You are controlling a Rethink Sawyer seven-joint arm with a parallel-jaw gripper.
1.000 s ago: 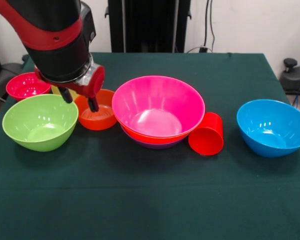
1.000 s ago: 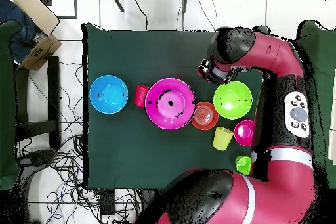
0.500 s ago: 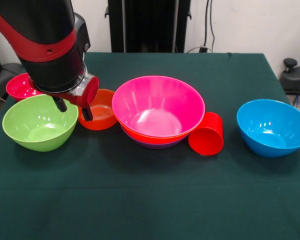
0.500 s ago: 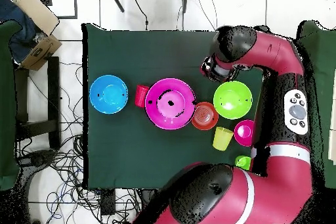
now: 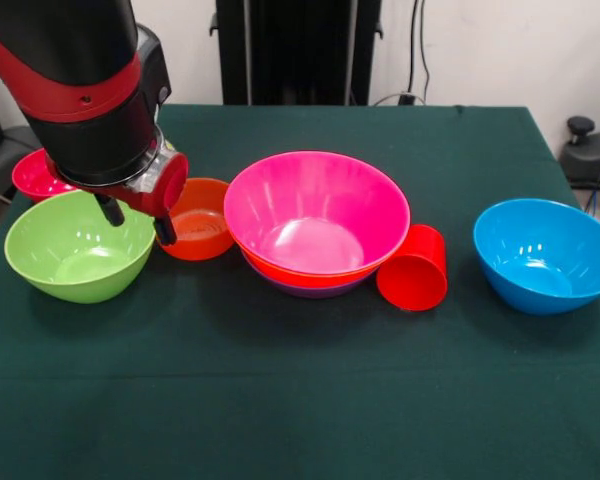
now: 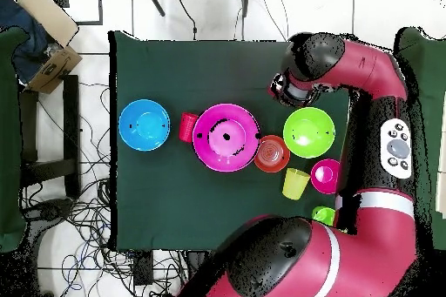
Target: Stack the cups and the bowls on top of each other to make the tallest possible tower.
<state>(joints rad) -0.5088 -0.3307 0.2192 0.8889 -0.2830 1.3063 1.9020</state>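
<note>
My gripper [image 5: 137, 222] is open. One finger hangs over the lime-green bowl [image 5: 80, 245], the other just outside its right rim, beside the small red-orange bowl [image 5: 198, 222]. In the overhead view the gripper [image 6: 283, 93] sits at the edge of the lime bowl [image 6: 309, 132]. The tower [image 5: 317, 215] is a pink bowl nested in orange and purple ones, mid-table. A red cup [image 5: 415, 268] lies on its side against it. The blue bowl [image 5: 547, 255] stands at the right. The small magenta bowl [image 5: 32, 172] is behind the arm. The yellow cup [image 6: 296, 183] and green cup [image 6: 323, 217] show only overhead.
The arm's thick red and black body [image 5: 90, 90] hides the table's far left corner in the front view. A cardboard box [image 6: 48, 23] and cables lie on the floor beside the table. The green cloth's front half [image 5: 300, 390] is bare.
The gripper has moved left in the front view, from over the small red-orange bowl to the lime-green bowl's right rim. No bowl or cup has moved.
</note>
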